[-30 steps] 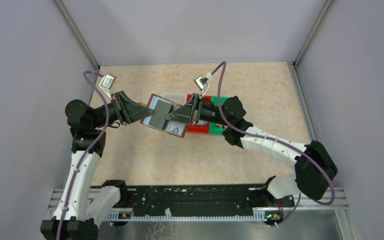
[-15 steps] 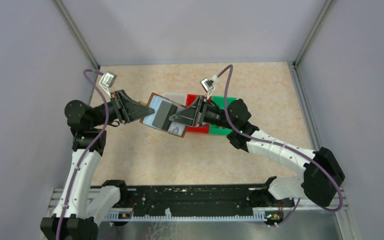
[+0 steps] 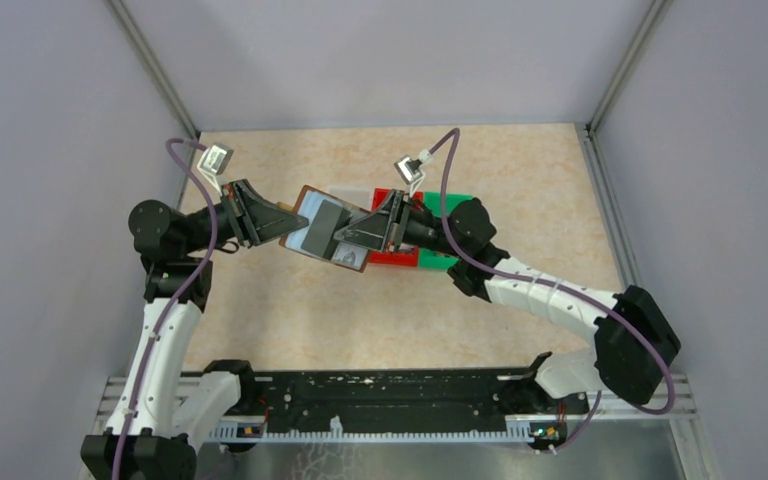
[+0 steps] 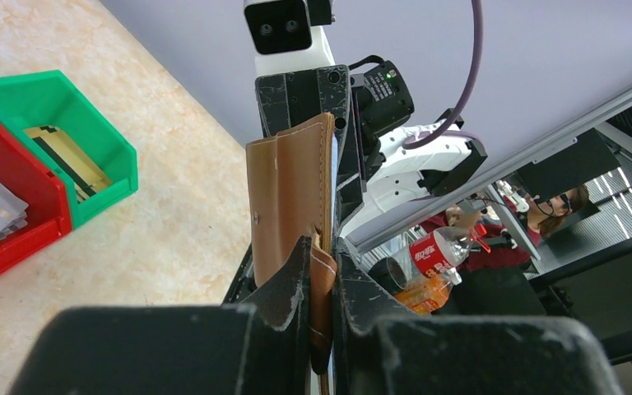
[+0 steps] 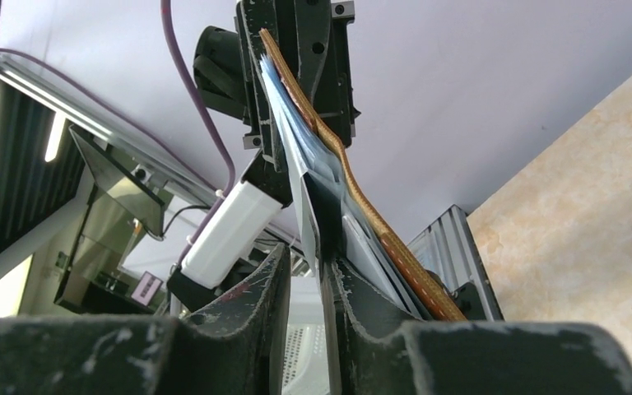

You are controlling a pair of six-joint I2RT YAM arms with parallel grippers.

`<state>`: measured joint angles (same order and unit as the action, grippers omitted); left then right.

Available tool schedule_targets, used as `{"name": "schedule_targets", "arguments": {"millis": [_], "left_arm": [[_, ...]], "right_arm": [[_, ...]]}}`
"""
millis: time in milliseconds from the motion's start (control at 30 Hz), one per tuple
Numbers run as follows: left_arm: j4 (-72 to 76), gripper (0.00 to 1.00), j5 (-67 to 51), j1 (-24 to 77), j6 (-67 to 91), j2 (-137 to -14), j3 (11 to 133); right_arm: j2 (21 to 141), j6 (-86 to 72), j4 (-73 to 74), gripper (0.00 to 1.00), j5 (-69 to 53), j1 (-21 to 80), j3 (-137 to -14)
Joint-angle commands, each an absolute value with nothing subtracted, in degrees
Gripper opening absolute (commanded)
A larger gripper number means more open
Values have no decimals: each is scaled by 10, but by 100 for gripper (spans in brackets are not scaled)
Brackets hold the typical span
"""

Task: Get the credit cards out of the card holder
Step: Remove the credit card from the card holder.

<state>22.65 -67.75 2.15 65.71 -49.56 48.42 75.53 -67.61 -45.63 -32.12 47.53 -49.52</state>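
Top view: card holder (image 3: 305, 212) held open above the bench (image 3: 520, 180), left pincer (image 3: 285, 222) on its edge, right pincer (image 3: 348, 237) hardly moved since a second ago, dark card (image 3: 325, 225) now skewed, probably working loose; left wrist: pincer clamped tight on brown leather; right wrist: pincer nearly closed, pinching the card.

White arms (image 3: 155, 360), black joints (image 3: 630, 345), purple cables (image 3: 446, 175)

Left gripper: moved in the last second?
No. The left gripper sits at the same spot relative to the red bin, shut on the holder.
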Motion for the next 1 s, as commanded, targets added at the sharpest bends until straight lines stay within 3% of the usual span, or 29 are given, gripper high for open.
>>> {"name": "schedule_targets", "arguments": {"millis": [0,267,567,967], "left_arm": [[234,0,-682,21,650,-488,503],[230,0,-681,21,644,-487,501],[227,0,-679,21,642,-489,508],[206,0,-679,21,615,-496,520]], "right_arm": [[765,-699,-525,20,-323,481,-517],[787,-719,-560,21,-325,481,-524],[780,-721,-571,0,-319,482,-500],[716,-693,-529,0,-307,468,-435]]}}
